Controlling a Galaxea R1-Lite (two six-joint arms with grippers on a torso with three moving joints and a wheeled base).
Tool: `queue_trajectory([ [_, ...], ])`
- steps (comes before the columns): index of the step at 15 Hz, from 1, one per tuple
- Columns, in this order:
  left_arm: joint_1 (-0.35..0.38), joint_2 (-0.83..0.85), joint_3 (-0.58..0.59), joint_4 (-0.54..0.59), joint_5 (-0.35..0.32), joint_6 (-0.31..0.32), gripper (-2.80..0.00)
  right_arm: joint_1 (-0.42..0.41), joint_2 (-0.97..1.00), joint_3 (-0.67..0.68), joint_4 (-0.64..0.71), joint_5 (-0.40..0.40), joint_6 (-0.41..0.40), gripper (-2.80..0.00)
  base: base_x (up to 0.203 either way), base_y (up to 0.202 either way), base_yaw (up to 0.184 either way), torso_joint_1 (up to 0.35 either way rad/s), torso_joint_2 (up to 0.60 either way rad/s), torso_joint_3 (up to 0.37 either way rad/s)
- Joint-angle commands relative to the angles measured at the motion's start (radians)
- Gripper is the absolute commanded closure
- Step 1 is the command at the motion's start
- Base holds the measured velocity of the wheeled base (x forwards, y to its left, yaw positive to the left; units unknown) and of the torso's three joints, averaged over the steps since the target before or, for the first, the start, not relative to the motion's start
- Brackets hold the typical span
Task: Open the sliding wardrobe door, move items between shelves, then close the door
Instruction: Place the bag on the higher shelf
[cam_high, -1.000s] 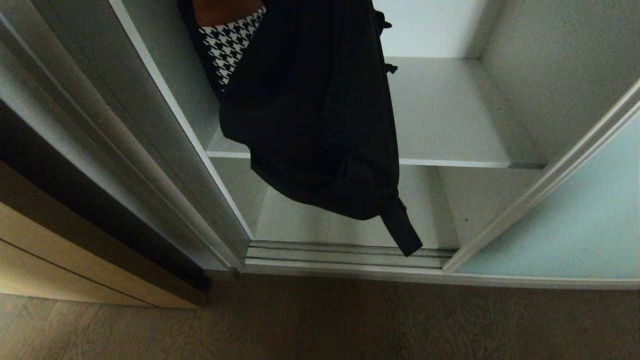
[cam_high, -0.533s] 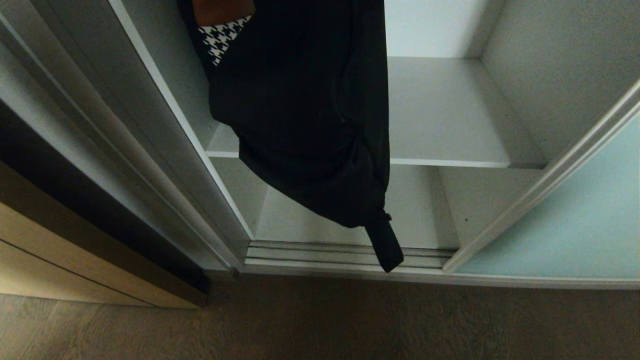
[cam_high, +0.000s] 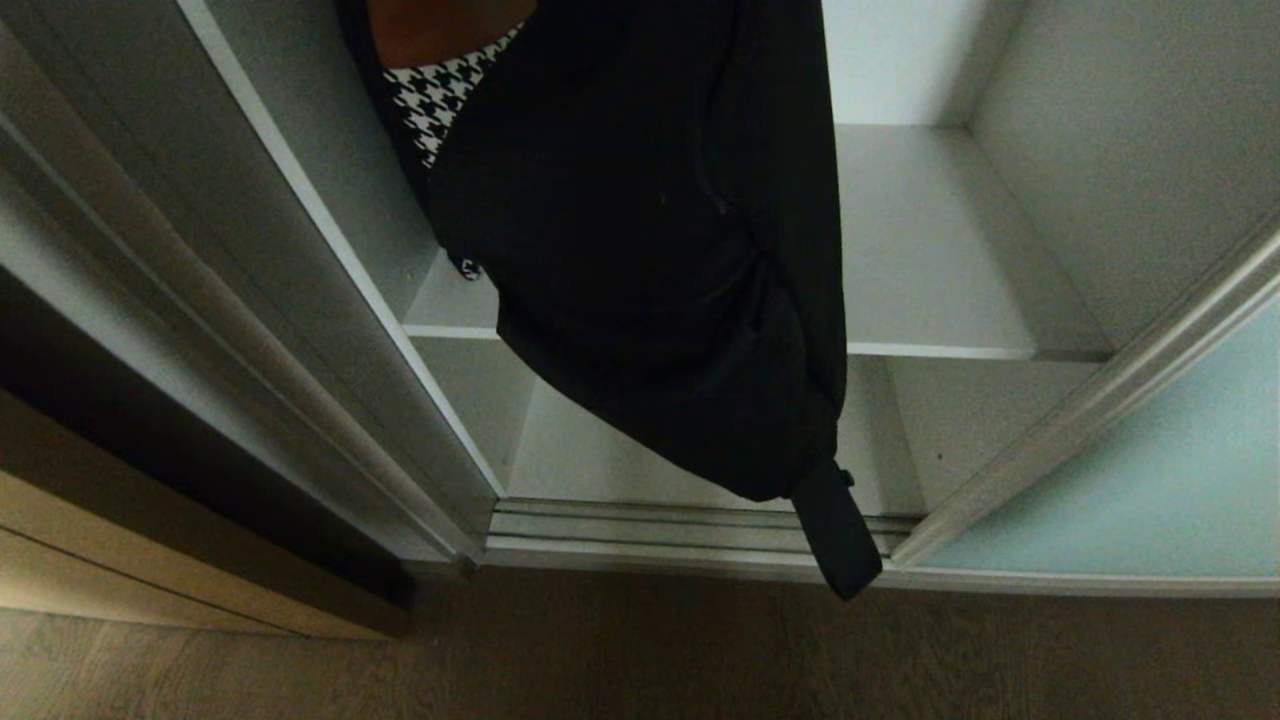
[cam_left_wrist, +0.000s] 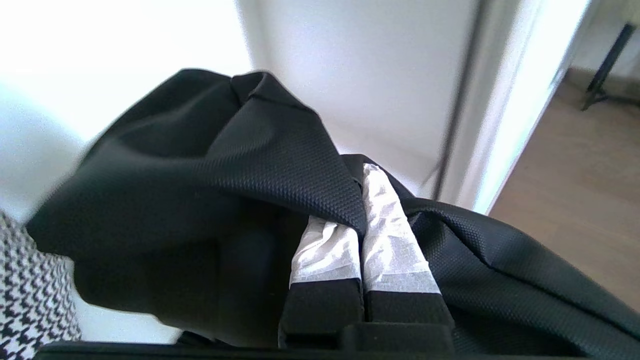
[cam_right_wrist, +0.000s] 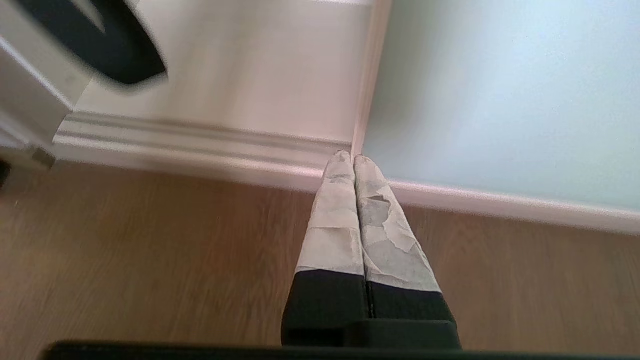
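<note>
Head view gives me the black pouch bag (cam_high: 650, 250) hanging in front of the shelves (cam_high: 930, 250), its strap (cam_high: 838, 535) dangling over the floor track (cam_high: 640, 525) — houndstooth bag (cam_high: 440, 90) behind it. My left gripper (cam_left_wrist: 362, 200) is pinched tight on the pouch fabric. Right gripper (cam_right_wrist: 354, 162) — fingers pressed together, empty, low beside the sliding wardrobe door (cam_right_wrist: 500, 100).

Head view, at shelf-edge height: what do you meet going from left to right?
Tan wooden cabinet front → silver-white wardrobe side frame → hanging soft black fabric pouch bag → bare white shelf board → frosted pale blue-green sliding glass door.
</note>
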Motion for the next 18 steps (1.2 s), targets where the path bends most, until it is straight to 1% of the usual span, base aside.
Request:
queue_trajectory([
  [1,-0.002,0.003,0.000,-0.004,0.000,0.002,0.00,0.000,0.000,0.000,0.000,0.000,0.000,0.00,0.196,0.000,0.000,0.006,0.00,0.001],
  [6,-0.006,0.000,0.000,0.006,-0.001,0.002,0.00,0.000,0.000,0.000,0.000,0.000,0.000,0.00,0.195,0.000,0.000,0.001,0.00,0.004],
  [12,-0.012,0.034,-0.005,-0.011,0.001,-0.002,0.00,0.001,0.000,0.000,0.000,0.000,0.000,0.00,0.198,0.000,0.000,0.001,0.00,0.004],
  [13,-0.011,0.047,-0.005,-0.021,0.012,-0.005,0.00,0.000,0.000,0.000,0.000,0.000,0.000,0.00,0.188,0.000,-0.001,0.003,0.00,0.002],
  [15,-0.011,0.081,-0.006,-0.038,0.066,-0.020,0.00,0.000,0.000,0.000,0.000,0.000,0.000,0.00,0.179,0.000,0.003,0.002,0.00,0.001],
  [16,-0.010,0.105,-0.006,-0.049,0.092,-0.052,0.00,0.000,0.000,0.000,0.000,0.000,0.000,0.00,0.094,0.000,0.002,0.006,0.00,-0.001],
  [18,-0.008,0.114,-0.006,-0.064,0.110,-0.070,0.00,0.000,0.000,0.000,0.000,0.000,0.000,0.00,0.000,0.000,0.000,0.000,0.00,0.000],
])
